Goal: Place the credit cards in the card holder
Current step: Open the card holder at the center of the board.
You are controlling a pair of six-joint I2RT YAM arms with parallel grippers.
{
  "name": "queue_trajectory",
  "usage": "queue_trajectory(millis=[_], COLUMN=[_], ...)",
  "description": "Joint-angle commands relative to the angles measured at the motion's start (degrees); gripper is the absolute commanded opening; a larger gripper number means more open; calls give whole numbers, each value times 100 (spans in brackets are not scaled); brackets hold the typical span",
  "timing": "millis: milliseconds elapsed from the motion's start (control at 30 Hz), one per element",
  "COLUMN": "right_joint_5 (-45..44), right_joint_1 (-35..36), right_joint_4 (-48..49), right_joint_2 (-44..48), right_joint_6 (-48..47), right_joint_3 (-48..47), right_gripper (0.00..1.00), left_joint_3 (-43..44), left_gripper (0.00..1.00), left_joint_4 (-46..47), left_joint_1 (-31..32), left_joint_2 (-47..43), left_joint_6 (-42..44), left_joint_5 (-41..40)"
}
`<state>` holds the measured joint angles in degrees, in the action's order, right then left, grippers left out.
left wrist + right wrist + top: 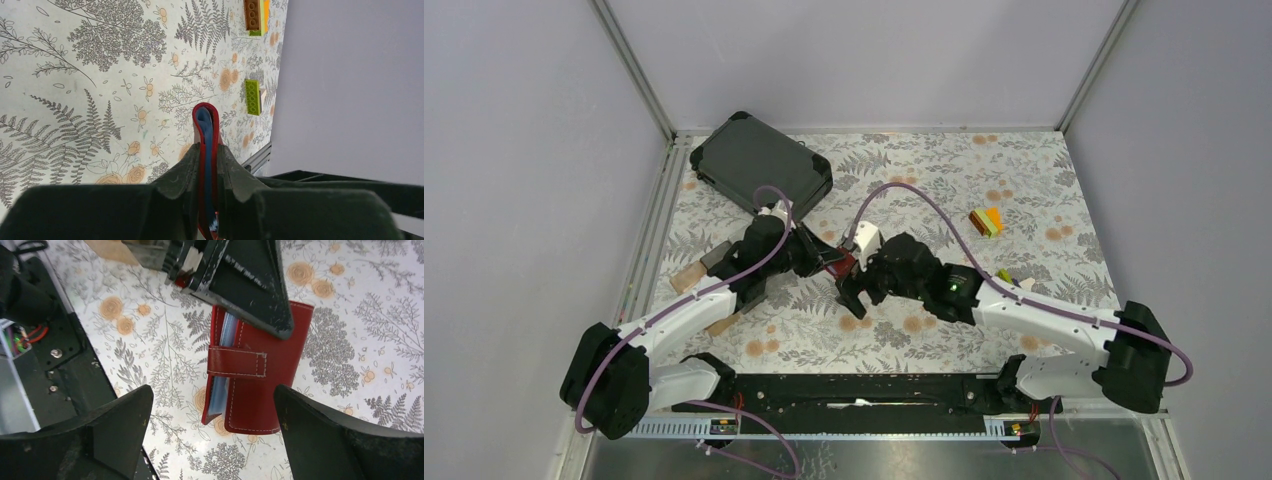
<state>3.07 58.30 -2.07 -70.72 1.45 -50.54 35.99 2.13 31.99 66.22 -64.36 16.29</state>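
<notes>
At the left of the tabletop (944, 180), which wears a pale cloth printed with grey ferns and orange flowers, a box with a light wooden base (687, 278) lies mostly hidden under the left arm. Behind it rests a large dark hard-shell case (759, 160), rectangular with rounded corners and a matte lid.

Near the middle, the left gripper (824, 258) has its jaws clamped on the small red leather-like folding card holder (270, 390). The left wrist view shows the holder edge-on, its red fold curving out past the fingertips. A wad of light blue plastic card (204, 135) sleeves is sandwiched inside that fold. In the right wrist view the holder is folded shut, with pale stitching along its edges and a stitched red snap tab (237, 362) across its open side. Pale blue sleeve edges show in the gap beside the tab. The holder is held clear of the cloth.

Just beside it, the right gripper (212, 395) hangs with its jaws spread wide on either side of the holder, touching nothing.

Further right lie a small stack of yellow, orange and green studded blocks (986, 222) and, nearer the right arm, a lone green studded brick (1004, 275).
</notes>
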Motion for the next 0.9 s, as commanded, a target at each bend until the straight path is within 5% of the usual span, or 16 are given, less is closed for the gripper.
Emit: queue_trajectory(millis=[0,267,433,500,567,667,867], right_joint_5=[-881,-2775,-3121,-3340,-3390,-2861,-1141], right_joint_1=[317,720,744,743,696,395,-327], right_joint_4=[53,444,686,827,981,995,1573], right_joint_2=[-317,-829,-929,-864,-723,-497,134], right_joint_6=[-117,-328,-215,0,197,564,1216], right_joint_3=[-89,-1,31,124,260,392,841], right_gripper=[98,71,21,3,0,0,0], left_joint_3=[277,317,302,299,324,348,30], left_gripper=[0,2,9,35,68,94,94], left_joint_4=[79,-45,46,128,98,-105,139], left_joint_1=[27,22,14,-53,-207,-320,-305], left_joint_2=[-23,-108,-148,-182,-299,-662,-1339], left_joint_6=[-50,-50,-50,34,207,573,1224], left_joint_5=[-163,-238,-203,-75,3,-216,-252])
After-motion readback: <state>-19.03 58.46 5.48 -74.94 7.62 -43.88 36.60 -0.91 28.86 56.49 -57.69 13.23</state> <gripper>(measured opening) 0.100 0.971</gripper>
